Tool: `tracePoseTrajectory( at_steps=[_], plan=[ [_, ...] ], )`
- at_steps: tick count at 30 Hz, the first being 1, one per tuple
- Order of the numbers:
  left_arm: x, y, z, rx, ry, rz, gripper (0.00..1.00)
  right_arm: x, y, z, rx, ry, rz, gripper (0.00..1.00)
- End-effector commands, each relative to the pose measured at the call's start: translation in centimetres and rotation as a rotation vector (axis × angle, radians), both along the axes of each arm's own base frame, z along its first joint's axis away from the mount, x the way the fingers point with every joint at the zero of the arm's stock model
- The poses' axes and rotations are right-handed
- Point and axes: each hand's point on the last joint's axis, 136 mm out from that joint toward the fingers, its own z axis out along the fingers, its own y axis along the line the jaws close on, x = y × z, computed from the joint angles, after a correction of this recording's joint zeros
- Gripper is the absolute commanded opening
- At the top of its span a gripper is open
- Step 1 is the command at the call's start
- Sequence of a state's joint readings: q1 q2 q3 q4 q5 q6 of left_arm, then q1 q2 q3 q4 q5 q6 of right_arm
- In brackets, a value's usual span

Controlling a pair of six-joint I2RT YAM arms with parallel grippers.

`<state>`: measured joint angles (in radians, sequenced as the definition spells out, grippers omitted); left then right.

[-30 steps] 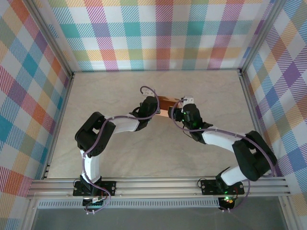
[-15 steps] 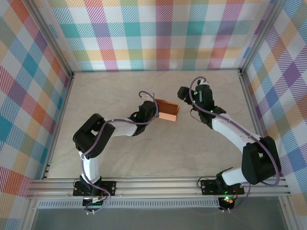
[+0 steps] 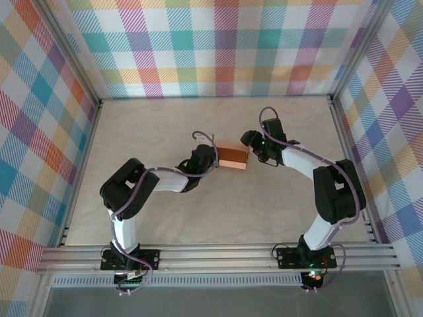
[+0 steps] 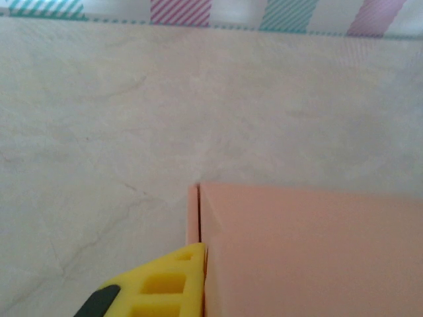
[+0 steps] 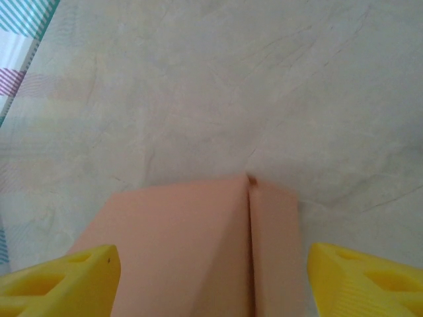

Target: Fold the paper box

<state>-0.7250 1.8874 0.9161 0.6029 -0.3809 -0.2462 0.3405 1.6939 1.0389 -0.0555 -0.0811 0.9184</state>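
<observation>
From above, the paper box (image 3: 233, 158), a small rectangular shell of salmon-orange card, stands open on the pale marbled table (image 3: 165, 125), just toward 12 o'clock of centre. The left gripper (image 3: 213, 158) sits against its 9 o'clock end and the right gripper (image 3: 253, 146) just off its 3 o'clock end. On the left wrist camera the box fills the 4 o'clock quarter. A narrow side flap stands slightly proud along its near edge, and one yellow finger (image 4: 168, 284) at 6 o'clock touches that seam. I see no second finger, but this gripper is nearly closed. On the right wrist camera the box end rises from 6 o'clock with a crease line running up to its far corner. My two yellow fingers (image 5: 59, 277) are spread wide at 8 and 4 o'clock, the box end between them, and I see no clamp. I judge the folding nearly done and the step in hand to be seating the last end flaps. Next I would press the proud flap flush while the other arm steadies the box, gently, since thin card buckles.
</observation>
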Motion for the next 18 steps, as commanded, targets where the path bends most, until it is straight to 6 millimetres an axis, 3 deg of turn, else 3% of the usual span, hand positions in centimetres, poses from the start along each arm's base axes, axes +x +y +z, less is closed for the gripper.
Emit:
tracePoseTrajectory(
  at_steps=[1, 6, 8, 12, 15, 17, 18],
  plan=[
    [-1.6, -0.1, -1.3, 0.035, 0.046, -0.029, 0.12, -1.0, 0.5, -1.1, 0.058, 0.061, -0.008, 0.73],
    [-2.4, -0.1, -1.4, 0.039, 0.058, -0.036, 0.14, -1.7, 0.3, -2.3, 0.061, 0.088, -0.021, 0.72],
    [-2.8, -0.2, -1.5, 0.040, 0.065, -0.047, 0.19, -1.8, 0.1, -2.6, 0.049, 0.091, -0.023, 0.72],
    [-3.9, -0.1, -1.4, 0.048, 0.075, -0.067, 0.35, -1.6, -0.1, -2.7, 0.021, 0.083, -0.019, 0.72],
    [-4.8, 0.2, -1.4, 0.057, 0.094, -0.088, 0.52, -1.3, -0.3, -2.7, -0.004, 0.075, -0.009, 0.72],
    [-5.6, 0.4, -1.6, 0.079, 0.123, -0.110, 0.55, -1.2, -0.1, -2.5, -0.021, 0.061, 0.021, 0.73],
    [-5.9, 0.7, -1.7, 0.095, 0.141, -0.116, 0.61, -1.1, 0.0, -2.5, -0.033, 0.055, 0.040, 0.74]
  ],
)
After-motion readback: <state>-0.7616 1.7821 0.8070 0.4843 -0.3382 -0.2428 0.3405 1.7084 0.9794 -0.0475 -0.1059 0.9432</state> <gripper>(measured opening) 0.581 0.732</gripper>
